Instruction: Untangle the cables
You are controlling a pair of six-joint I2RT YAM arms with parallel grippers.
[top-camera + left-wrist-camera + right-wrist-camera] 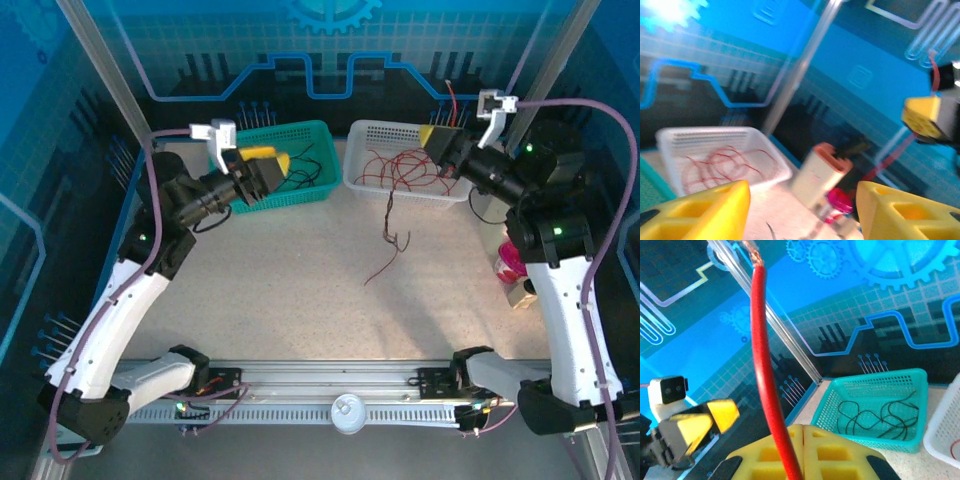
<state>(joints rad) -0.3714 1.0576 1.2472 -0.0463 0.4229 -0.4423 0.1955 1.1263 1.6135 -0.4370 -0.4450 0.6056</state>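
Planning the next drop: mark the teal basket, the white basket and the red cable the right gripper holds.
teal basket [300, 127], top view, far rim.
white basket [390, 126], top view, far rim.
red cable [763, 365], right wrist view, middle of the strand.

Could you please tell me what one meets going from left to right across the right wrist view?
Left end effector → red cable rising upright → teal basket with black cables inside → white basket at the right edge.
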